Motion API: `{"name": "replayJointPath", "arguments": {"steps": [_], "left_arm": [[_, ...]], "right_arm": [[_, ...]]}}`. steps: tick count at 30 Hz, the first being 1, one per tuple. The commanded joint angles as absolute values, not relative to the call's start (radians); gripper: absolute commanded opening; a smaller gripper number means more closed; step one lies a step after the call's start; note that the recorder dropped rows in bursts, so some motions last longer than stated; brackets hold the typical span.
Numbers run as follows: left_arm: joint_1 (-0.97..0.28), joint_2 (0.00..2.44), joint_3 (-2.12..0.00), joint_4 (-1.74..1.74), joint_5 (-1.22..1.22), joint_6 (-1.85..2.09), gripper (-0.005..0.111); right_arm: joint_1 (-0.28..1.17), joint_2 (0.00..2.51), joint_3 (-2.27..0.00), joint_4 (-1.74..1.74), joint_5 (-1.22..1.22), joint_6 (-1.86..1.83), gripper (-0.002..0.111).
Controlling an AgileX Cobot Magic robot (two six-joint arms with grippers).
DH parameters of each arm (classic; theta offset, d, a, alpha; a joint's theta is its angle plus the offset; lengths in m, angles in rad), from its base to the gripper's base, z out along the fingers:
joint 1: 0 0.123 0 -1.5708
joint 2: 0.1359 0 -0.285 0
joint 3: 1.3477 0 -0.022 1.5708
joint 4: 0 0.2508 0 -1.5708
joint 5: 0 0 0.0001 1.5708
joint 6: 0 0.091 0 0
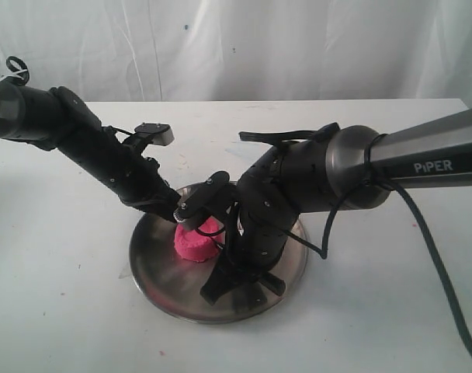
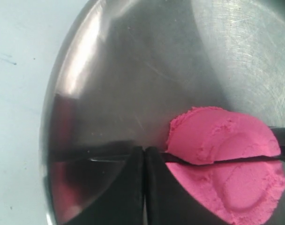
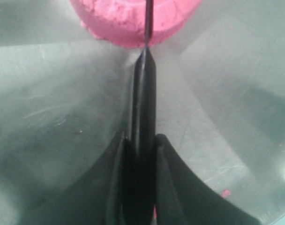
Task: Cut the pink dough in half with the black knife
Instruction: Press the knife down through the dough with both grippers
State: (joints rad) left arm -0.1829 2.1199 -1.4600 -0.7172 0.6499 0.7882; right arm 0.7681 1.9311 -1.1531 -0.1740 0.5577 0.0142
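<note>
The pink dough (image 1: 196, 244) is a round lump on the steel plate (image 1: 154, 264). My right gripper (image 1: 224, 268) stands low over the plate, shut on the black knife (image 3: 143, 101) by its handle. The blade runs edge-on into the dough (image 3: 119, 21). In the left wrist view the blade (image 2: 245, 160) shows as a thin black line sunk across the dimpled dough (image 2: 227, 183). My left gripper (image 2: 144, 157) is shut with nothing between its fingers, at the dough's edge where the blade's tip comes out. From outside, the left gripper (image 1: 182, 217) sits at the dough's upper left.
The plate (image 2: 133, 70) rests on a white table (image 1: 57, 311) with a white curtain behind. A small pink crumb (image 3: 224, 192) lies on the plate (image 3: 48, 117) beside my right gripper. The right arm's cable (image 1: 438, 256) trails over the table at the right.
</note>
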Motion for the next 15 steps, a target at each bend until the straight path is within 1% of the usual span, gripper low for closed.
{"name": "replayJointPath", "arguments": {"steps": [1,15], "left_arm": [[-0.182,2.141,-1.456,-0.722,0.658,0.792,0.0],[-0.182,2.141,-1.456,-0.722,0.66,0.792,0.0]], "right_arm": [[0.766,1.932,-1.156,-0.173,0.564,0.0,0.0],[0.766,1.902,-1.156,-0.175,0.561,0.0,0.0]]}}
